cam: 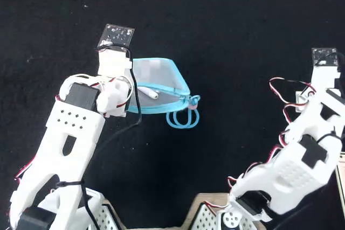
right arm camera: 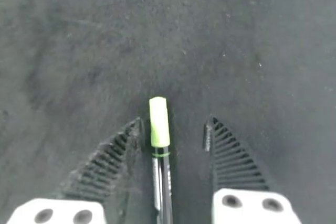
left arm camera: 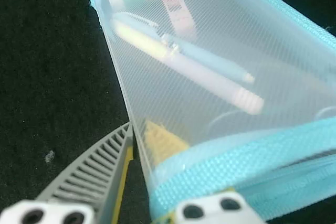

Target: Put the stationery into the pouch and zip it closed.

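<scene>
The clear mesh pouch (cam: 161,76) with light blue trim lies left of the table's middle. Through its wall (left arm camera: 210,77) I see a blue pen (left arm camera: 210,59), a white pen (left arm camera: 231,93) and other small stationery. My left gripper (cam: 119,87) is at the pouch's left end, shut on its edge, one finger (left arm camera: 100,174) outside the mesh. At the far right, my right gripper (right arm camera: 173,124) stands open low over the cloth. A black pen with a green cap (right arm camera: 158,121) lies between its fingers, closer to one finger (right arm camera: 113,156) than the other.
A light blue cord loop (cam: 183,118) hangs from the zipper pull (cam: 192,100) at the pouch's right end. Black cloth (cam: 242,36) covers the table. A black cable (cam: 137,112) runs from the left arm across the cloth.
</scene>
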Action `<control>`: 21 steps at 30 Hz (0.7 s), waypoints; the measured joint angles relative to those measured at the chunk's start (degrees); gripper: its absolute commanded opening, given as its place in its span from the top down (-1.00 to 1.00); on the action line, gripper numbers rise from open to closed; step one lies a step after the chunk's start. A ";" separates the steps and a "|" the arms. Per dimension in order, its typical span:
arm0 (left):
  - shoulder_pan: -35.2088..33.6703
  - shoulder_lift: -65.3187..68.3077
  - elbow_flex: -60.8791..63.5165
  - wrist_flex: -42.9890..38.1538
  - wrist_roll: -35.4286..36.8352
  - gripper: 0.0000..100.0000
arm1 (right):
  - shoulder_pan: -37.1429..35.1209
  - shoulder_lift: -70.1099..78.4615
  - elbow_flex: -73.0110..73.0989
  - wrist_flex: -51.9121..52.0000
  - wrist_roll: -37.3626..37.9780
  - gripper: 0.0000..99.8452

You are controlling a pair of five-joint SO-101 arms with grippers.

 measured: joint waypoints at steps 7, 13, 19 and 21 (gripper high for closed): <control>0.00 0.00 0.00 0.00 0.00 0.94 | 0.00 6.51 -4.84 -0.26 0.00 0.79; 0.00 0.00 0.00 0.00 0.00 0.94 | 0.00 6.77 -5.54 0.62 0.09 0.98; 0.00 0.00 0.00 0.00 0.00 0.94 | 0.09 3.87 -6.77 11.96 0.00 0.98; 0.00 0.00 0.00 0.00 0.00 0.94 | 0.09 1.67 -6.68 18.29 0.00 0.98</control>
